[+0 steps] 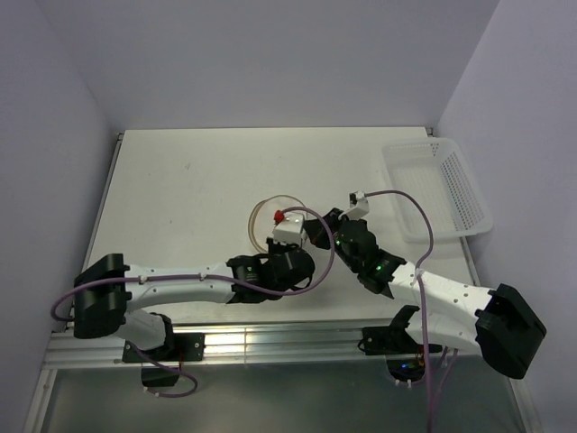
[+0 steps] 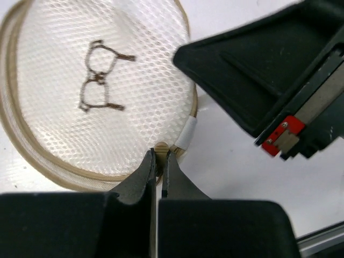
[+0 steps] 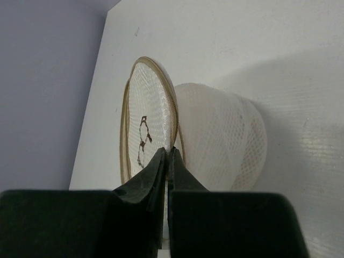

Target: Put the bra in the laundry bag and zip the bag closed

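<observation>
The laundry bag lies on the table, its tan-rimmed round mesh face with the bra symbol turned towards the left wrist camera. My left gripper is shut on a small tan tab at the near edge of the bag's rim, next to a white sleeve. In the right wrist view the round face stands edge-on, with the bulging mesh body behind it. My right gripper is shut on the rim seam between them. The bra is not visible as a separate thing.
A white perforated plastic basket stands at the table's right edge. Both wrists crowd together just in front of the bag, and the right gripper's black body fills the upper right of the left wrist view. Walls close off the left, back and right.
</observation>
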Robot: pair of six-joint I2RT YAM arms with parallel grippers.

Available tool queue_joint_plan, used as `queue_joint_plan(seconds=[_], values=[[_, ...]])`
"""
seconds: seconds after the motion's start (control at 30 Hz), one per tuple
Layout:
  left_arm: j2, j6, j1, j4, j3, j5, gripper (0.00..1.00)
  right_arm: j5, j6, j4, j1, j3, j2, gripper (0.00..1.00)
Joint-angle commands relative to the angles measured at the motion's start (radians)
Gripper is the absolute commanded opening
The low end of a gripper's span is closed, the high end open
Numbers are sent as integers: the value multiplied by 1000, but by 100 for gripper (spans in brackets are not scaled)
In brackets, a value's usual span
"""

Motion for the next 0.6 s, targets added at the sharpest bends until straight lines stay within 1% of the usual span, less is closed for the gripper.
queue_joint_plan(seconds=[0.0, 0.07, 0.1, 0.17, 0.2, 0.3, 0.43, 0.47, 0.53, 0.57], values=[[-124, -60, -13, 71, -78, -73, 0, -30, 12, 22, -29, 45, 10, 0], [-157, -91, -21, 99, -130, -81, 0, -57, 26, 42, -67, 50, 10, 0], [-189, -105, -27, 123, -185, -82, 0, -73, 32, 53, -83, 51, 11, 0], [-221, -137, -30, 145, -238, -85, 0, -111, 62, 76, -119, 57, 16, 0], [-235, -145, -34, 153, -288, -99, 0, -126, 78, 90, -132, 51, 16, 0], [-281, -168, -36, 147, -345, -102, 0, -181, 110, 137, -165, 47, 25, 0], [-293, -218, -36, 69, -359, -136, 0, -220, 109, 150, -201, 38, 30, 0], [-296, -249, -36, 8, -349, -148, 0, -225, 103, 150, -211, 31, 21, 0], [-316, -281, -34, -66, -335, -206, 0, -281, 87, 133, -277, 28, 18, 0], [-325, -281, -36, -100, -329, -220, 0, -319, 52, 116, -302, 34, 19, 0]])
